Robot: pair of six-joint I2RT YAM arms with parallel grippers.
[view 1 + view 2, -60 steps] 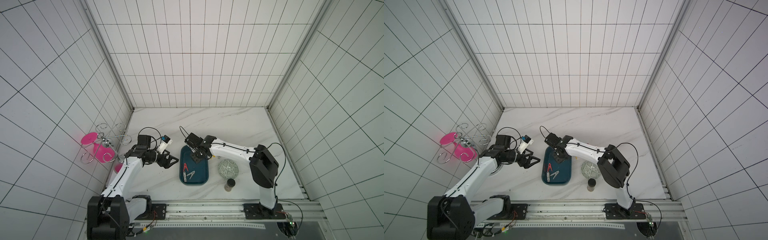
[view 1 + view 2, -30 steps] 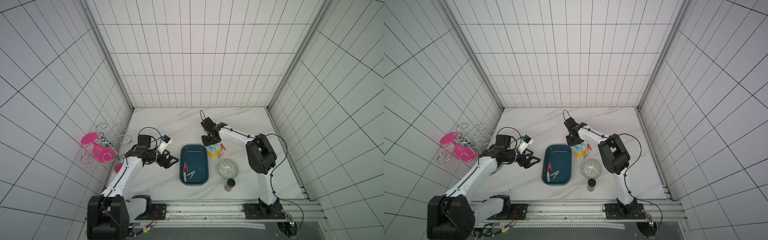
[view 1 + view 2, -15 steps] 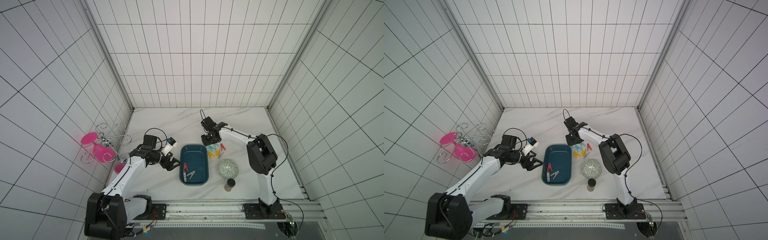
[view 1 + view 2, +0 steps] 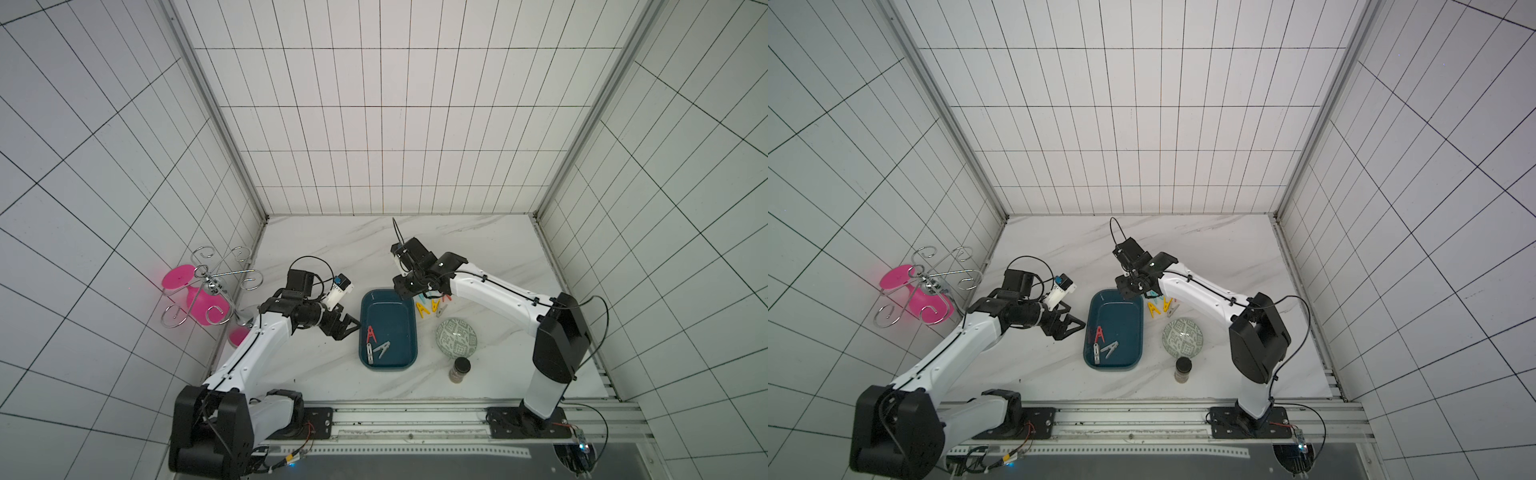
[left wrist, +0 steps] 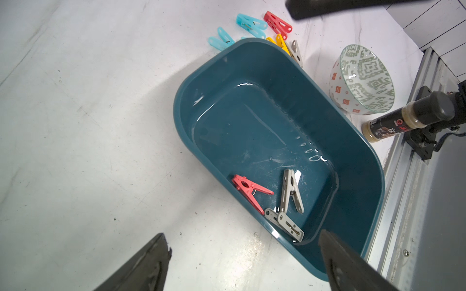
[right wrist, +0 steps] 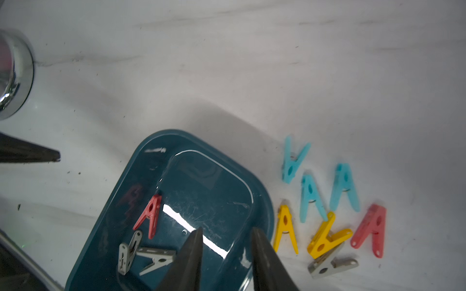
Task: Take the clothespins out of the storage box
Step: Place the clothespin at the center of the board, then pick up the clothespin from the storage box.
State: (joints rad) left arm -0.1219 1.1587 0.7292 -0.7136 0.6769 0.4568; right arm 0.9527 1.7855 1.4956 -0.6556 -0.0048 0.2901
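Though the right jaws stand a little apart, we find nothing between their dark fingertips point(image 6: 194, 249), which hang over one end of the storage box point(image 6: 111, 221), above its bare floor and rim. Just past that rim from these jaws, seven clothespins point(image 6: 326, 235) lie on the white marbled surface point(image 6: 227, 63), all outside the box and close to its wall: three light blue, two yellow, one red and one grey, the grey one touching a yellow one. At the box's other end, away from the right jaws, a red clothespin point(image 6: 150, 216) and two grey clothespins point(image 6: 129, 252) lie inside on the floor. We see the left jaws gaping wide and empty, their fingers point(image 5: 151, 262) low over the bare surface just beside the box's long wall. Those three pegs lie just across that wall from them. On the far side of the box from the left jaws stand a green-patterned bowl point(image 4: 456, 336) and, close by it, a small dark-lidded jar point(image 4: 459, 369). Behind the left jaws, well apart, a chrome wire stand point(image 4: 220, 274) with pink cups point(image 4: 183, 277) sits by the tiled wall.
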